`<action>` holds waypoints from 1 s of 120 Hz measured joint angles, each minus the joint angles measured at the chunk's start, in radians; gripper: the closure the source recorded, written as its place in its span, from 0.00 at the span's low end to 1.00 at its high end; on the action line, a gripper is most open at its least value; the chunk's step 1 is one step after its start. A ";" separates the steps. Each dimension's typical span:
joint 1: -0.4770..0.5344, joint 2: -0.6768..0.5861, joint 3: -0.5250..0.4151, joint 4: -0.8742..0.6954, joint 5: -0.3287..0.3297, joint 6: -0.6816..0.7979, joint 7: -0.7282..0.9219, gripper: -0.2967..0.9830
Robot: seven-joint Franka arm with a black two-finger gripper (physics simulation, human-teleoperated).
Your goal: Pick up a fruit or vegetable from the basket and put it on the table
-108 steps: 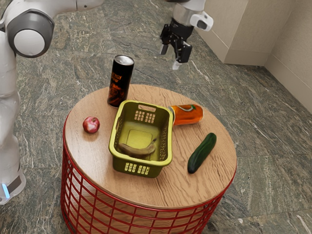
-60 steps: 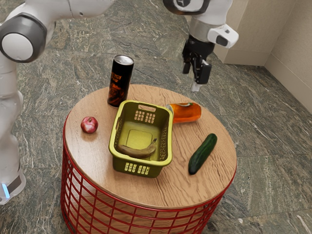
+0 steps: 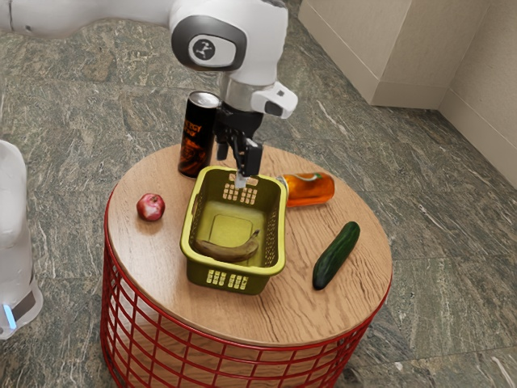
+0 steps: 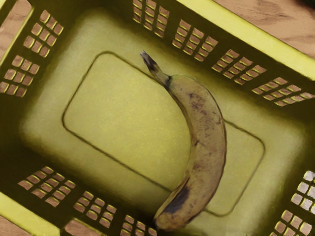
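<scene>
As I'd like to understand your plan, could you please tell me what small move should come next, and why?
I would probably shift the open jaws over the banana before lowering them. It lies inside the basket, toward one end, while in the exterior view the jaws appear nearer the opposite end.

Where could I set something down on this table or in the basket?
Bare wood shows on the table between apple and near edge, and between basket and cucumber. Inside, there's floor beside the banana. Crowded: basket's far end, by black can and orange container.
</scene>
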 joint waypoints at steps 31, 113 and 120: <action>-0.155 0.053 0.102 -0.081 -0.010 0.132 -0.037 0.23; -0.361 0.108 0.241 -0.223 0.020 0.317 -0.080 0.23; -0.370 0.108 0.241 -0.228 0.018 0.324 -0.082 0.23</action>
